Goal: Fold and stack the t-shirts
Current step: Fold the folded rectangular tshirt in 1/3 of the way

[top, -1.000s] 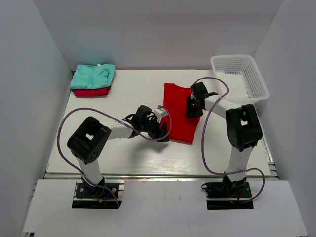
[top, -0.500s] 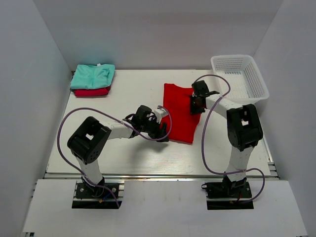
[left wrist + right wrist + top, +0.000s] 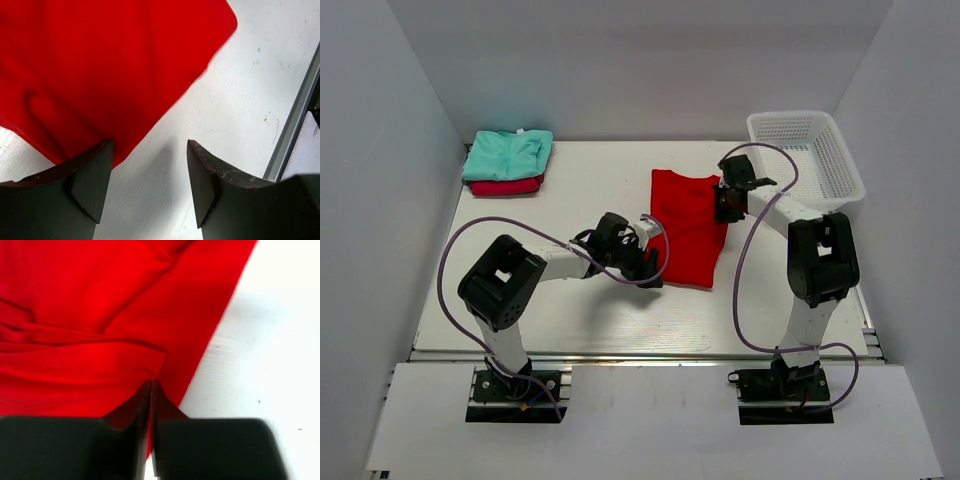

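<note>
On the worktop (image 3: 570, 300), just off centre toward 3 o'clock: red shirt (image 3: 685, 225), lying spread. At 1 o'clock: basket (image 3: 810, 150). At 11 o'clock: folded mint shirt (image 3: 510, 153) atop crimson shirt (image 3: 505, 187). At the red shirt's 3 o'clock edge: right pincer (image 3: 723, 208), closed on a pinch of cloth. At its 7 o'clock corner: left pincer (image 3: 642, 263), parted, one finger (image 3: 85, 180) at the hem.

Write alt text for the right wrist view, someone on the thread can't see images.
The right gripper, jaws closed, pinches a fold near the edge of a wrinkled red t-shirt that fills most of the frame. The white table shows along the right side.
</note>
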Controlling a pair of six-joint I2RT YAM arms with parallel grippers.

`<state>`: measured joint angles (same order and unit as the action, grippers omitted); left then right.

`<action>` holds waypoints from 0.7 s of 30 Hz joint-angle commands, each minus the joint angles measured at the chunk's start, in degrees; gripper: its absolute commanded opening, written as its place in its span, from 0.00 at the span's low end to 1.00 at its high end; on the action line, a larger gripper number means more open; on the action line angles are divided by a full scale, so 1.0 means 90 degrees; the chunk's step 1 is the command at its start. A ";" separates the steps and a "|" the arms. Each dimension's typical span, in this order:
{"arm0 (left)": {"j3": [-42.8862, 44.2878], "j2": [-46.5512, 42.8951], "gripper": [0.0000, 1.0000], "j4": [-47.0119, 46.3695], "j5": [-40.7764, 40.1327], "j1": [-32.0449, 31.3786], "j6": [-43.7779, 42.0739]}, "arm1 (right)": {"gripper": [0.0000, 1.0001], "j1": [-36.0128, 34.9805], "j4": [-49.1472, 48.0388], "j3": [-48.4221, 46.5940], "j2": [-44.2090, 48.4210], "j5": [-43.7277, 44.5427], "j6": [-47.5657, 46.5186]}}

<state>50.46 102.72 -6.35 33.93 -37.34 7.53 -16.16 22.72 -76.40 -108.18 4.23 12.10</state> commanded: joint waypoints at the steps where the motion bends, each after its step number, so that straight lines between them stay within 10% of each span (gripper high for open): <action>1: 0.0058 0.0110 0.71 0.0530 0.0155 -0.0050 -0.0065 | 0.20 0.0038 -0.0005 -0.0466 -0.0011 -0.0401 -0.0377; 7: 0.0447 -0.0065 0.76 0.0530 0.0097 -0.0050 0.0081 | 0.52 0.0028 -0.0093 -0.0301 0.0446 -0.0987 -0.0455; 8: 0.0613 -0.0249 0.81 0.0723 -0.0087 -0.0050 0.0217 | 0.90 0.0009 -0.0190 -0.0242 0.0661 -0.1123 -0.0475; 14: 0.0654 -0.1236 1.00 0.0959 -0.0936 -0.0050 0.0472 | 0.90 0.0009 -0.0668 0.0987 0.1892 -0.1124 0.0070; 21: 0.0575 -0.1677 1.00 0.1945 -0.2685 0.0087 0.0863 | 0.90 0.0028 -0.0932 0.2775 0.3221 -0.1436 0.0775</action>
<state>55.33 88.38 5.43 18.96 -37.32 13.43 -16.12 15.97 -56.01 -80.38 -6.39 15.75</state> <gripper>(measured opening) 0.997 0.900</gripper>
